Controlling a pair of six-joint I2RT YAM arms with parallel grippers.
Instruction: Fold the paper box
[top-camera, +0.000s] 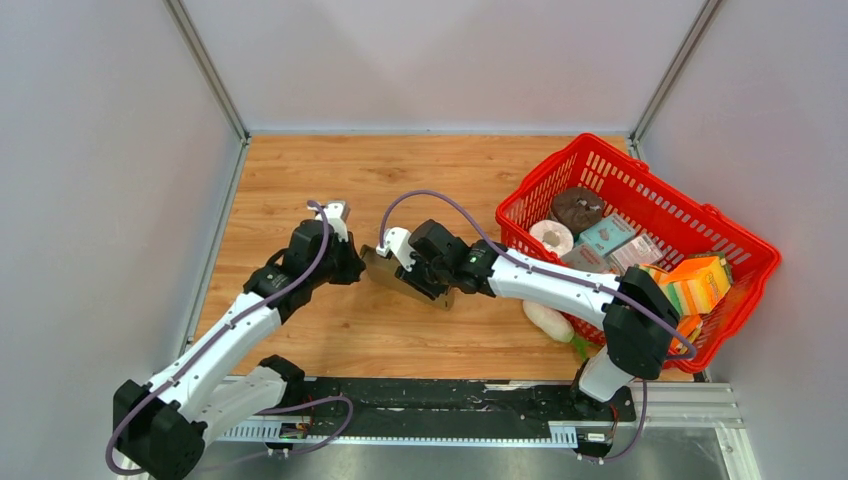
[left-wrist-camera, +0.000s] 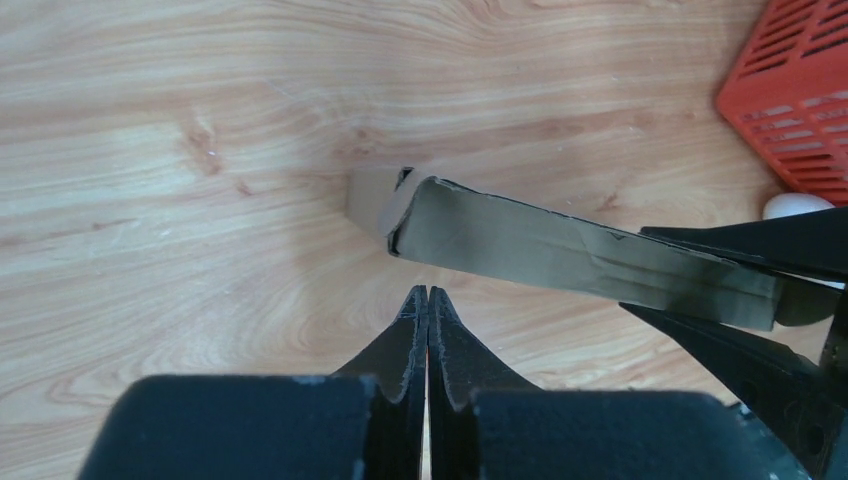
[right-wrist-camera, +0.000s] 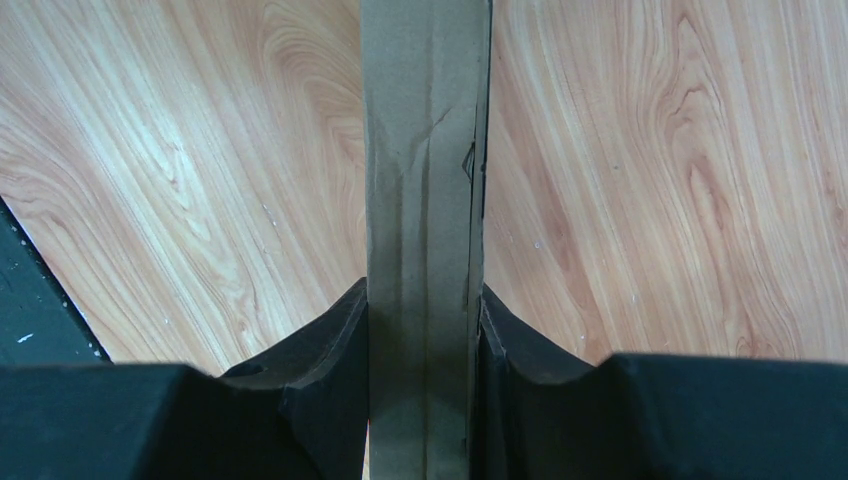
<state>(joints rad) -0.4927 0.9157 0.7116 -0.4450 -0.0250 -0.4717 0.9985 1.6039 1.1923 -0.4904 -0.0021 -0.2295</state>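
Folding step: seemingly late. The paper box (top-camera: 398, 272) already has a flat rectangular body, but 1 end flap (left-wrist-camera: 372, 198) curls loose at its left end in the left wrist view.
Box position: centre of the top view, between the 2 grippers, over the wooden table (top-camera: 300, 180). I cannot tell whether it touches the wood.
Right gripper (right-wrist-camera: 425, 300): clamped on the box, 1 finger on each of its 2 narrow sides.
Left gripper (left-wrist-camera: 428, 298): fingers pressed together and holding nothing. The tips are just beside the box's long face near the loose end, not touching it.
Next move: probably calls for the left tips to nudge that flap inward while the right arm keeps the box steady. A crooked push could crease the card.
Count: 1 paper box, 2 grippers, 1 red basket (top-camera: 520, 195) at the right of the frame, and 1 white radish (top-camera: 546, 319) by its lower left edge. The basket's goods are too jumbled to count.
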